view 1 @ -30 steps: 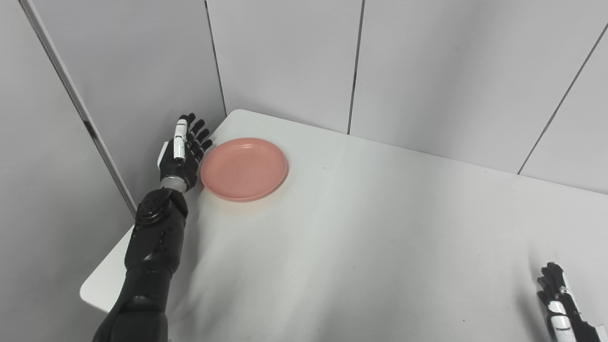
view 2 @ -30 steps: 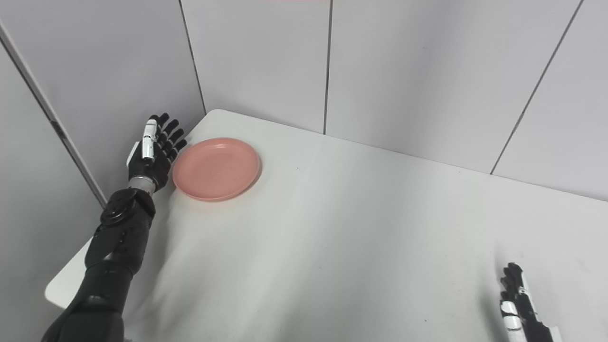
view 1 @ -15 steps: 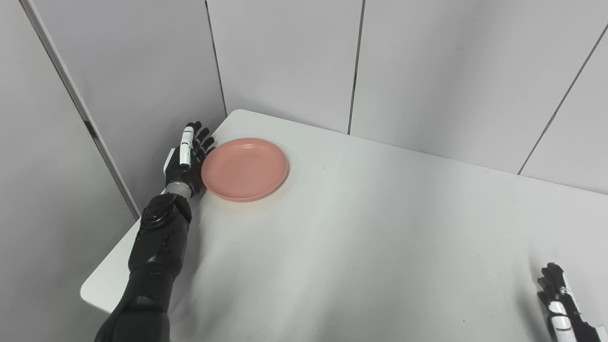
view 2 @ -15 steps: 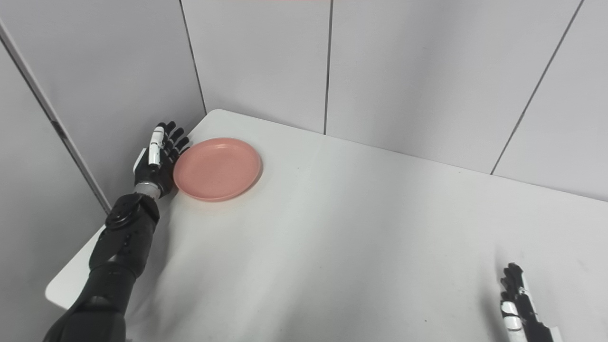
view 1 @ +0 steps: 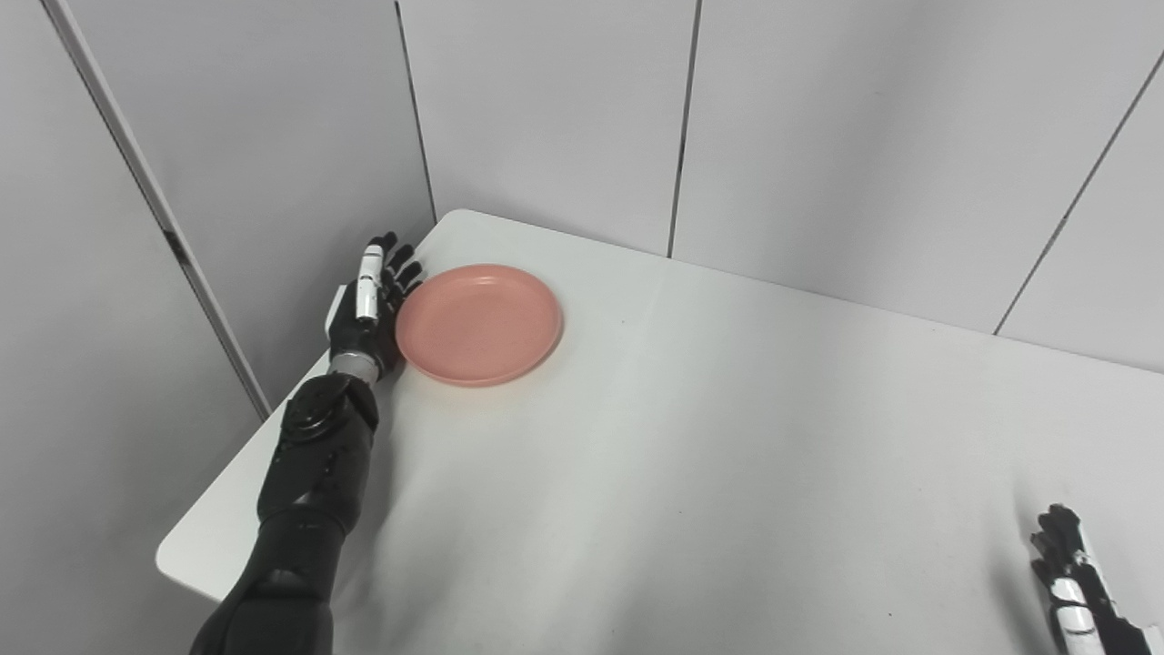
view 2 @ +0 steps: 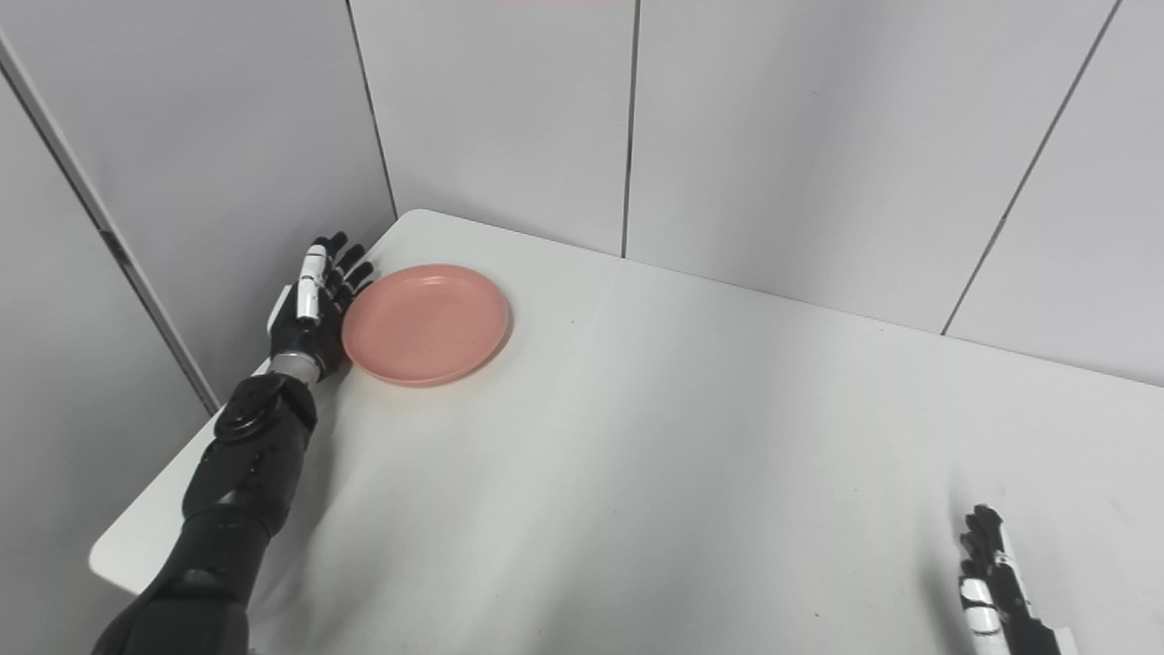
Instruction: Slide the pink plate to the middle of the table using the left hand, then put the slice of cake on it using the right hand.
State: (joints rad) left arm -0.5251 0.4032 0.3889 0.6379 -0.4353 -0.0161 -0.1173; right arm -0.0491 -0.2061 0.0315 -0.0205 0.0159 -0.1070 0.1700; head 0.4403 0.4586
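A round pink plate [view 1: 479, 323] lies flat on the white table [view 1: 709, 455] near its far left corner. My left hand [view 1: 368, 307] is open, held edge-on with fingers straight, and its palm side presses against the plate's left rim; it also shows in the right eye view [view 2: 309, 305]. My right hand [view 1: 1078, 596] rests at the bottom right corner of the picture, only partly in view, fingers extended and holding nothing. No slice of cake shows in either view.
Grey wall panels [view 1: 546, 109] stand close behind the table and along its left side. The table's rounded front left corner [view 1: 173, 569] is near my left forearm.
My left hand has moved right, up against the plate's left rim, and the plate has slid a little to the right. The right hand has not moved.
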